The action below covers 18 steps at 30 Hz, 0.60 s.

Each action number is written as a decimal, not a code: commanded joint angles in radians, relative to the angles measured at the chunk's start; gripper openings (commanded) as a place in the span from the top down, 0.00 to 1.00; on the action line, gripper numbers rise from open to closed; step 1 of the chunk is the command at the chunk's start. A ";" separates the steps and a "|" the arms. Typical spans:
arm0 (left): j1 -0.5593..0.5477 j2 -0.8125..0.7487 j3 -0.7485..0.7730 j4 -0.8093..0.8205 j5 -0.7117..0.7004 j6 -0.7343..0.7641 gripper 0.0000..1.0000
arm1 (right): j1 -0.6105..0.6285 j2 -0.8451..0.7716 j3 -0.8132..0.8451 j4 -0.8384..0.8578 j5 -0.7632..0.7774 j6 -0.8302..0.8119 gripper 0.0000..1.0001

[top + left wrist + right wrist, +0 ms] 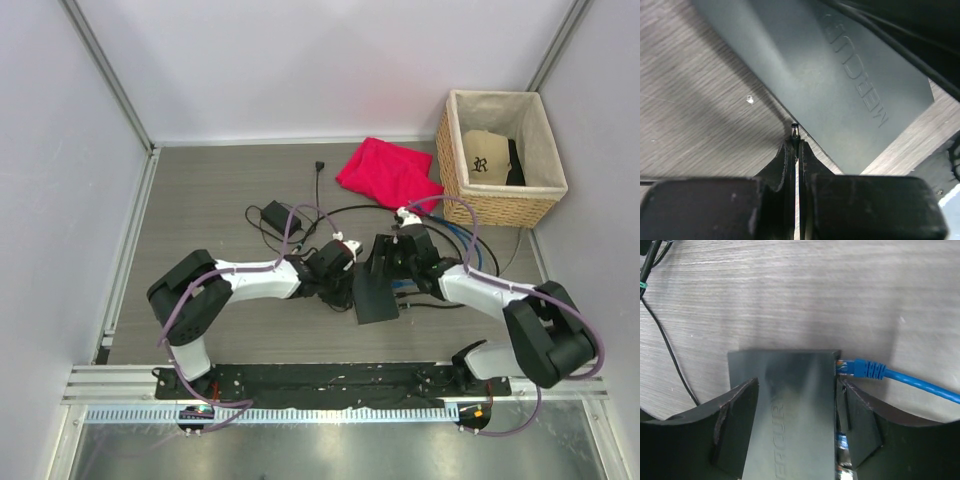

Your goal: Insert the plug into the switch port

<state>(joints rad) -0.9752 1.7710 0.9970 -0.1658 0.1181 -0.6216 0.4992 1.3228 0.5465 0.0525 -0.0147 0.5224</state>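
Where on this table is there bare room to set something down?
Bare wood lies far left, between the left wall rail and the power brick, and in the near strip between the switch and the base rail. Crowded: around the switch, where cords tangle, through to the red cloth and basket.

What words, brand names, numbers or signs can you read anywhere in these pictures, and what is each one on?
"MERCUR": raised letters on the top face of the switch, seen from the left wrist; any letter after that is lost in shadow.
Dark emblem on the front of the cap in the basket: a gothic letter "R".
No other text or numbers show.
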 commanded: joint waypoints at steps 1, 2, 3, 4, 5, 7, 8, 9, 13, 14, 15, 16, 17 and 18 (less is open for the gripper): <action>-0.025 0.004 -0.052 0.161 0.060 -0.113 1.00 | 0.010 0.088 0.070 0.111 -0.242 -0.045 0.33; -0.026 -0.010 -0.070 0.216 0.055 -0.128 1.00 | 0.010 0.110 0.090 0.125 -0.273 -0.051 0.34; -0.026 -0.022 -0.090 0.238 0.046 -0.165 1.00 | 0.010 0.146 0.101 0.135 -0.306 -0.058 0.35; -0.026 -0.050 -0.130 0.256 0.032 -0.177 1.00 | 0.012 0.168 0.115 0.144 -0.329 -0.062 0.37; -0.028 -0.064 -0.147 0.279 -0.007 -0.187 1.00 | 0.013 0.186 0.140 0.164 -0.376 -0.068 0.38; -0.026 -0.103 -0.182 0.276 -0.063 -0.193 1.00 | 0.015 0.237 0.164 0.184 -0.396 -0.068 0.38; -0.025 -0.111 -0.187 0.263 -0.090 -0.188 1.00 | 0.015 0.249 0.184 0.197 -0.399 -0.070 0.38; -0.019 -0.122 -0.187 0.247 -0.110 -0.173 1.00 | 0.015 0.265 0.191 0.202 -0.393 -0.074 0.38; 0.000 -0.153 -0.163 0.145 -0.178 -0.124 1.00 | 0.013 0.283 0.242 0.196 -0.354 -0.113 0.37; 0.001 -0.169 -0.158 0.131 -0.181 -0.110 1.00 | 0.015 0.283 0.250 0.187 -0.344 -0.139 0.37; 0.001 -0.177 -0.150 0.115 -0.186 -0.095 1.00 | 0.015 0.280 0.259 0.172 -0.318 -0.153 0.36; 0.001 -0.189 -0.149 0.092 -0.179 -0.064 1.00 | 0.015 0.265 0.273 0.131 -0.305 -0.166 0.35; 0.001 -0.217 -0.150 0.083 -0.173 -0.049 1.00 | 0.015 0.251 0.271 0.118 -0.289 -0.177 0.34; 0.001 -0.237 -0.158 0.074 -0.164 -0.035 1.00 | 0.015 0.230 0.267 0.110 -0.265 -0.185 0.33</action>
<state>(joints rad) -0.9802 1.6260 0.8139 -0.0742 -0.0116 -0.7380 0.4953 1.6108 0.7532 0.1406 -0.2821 0.3939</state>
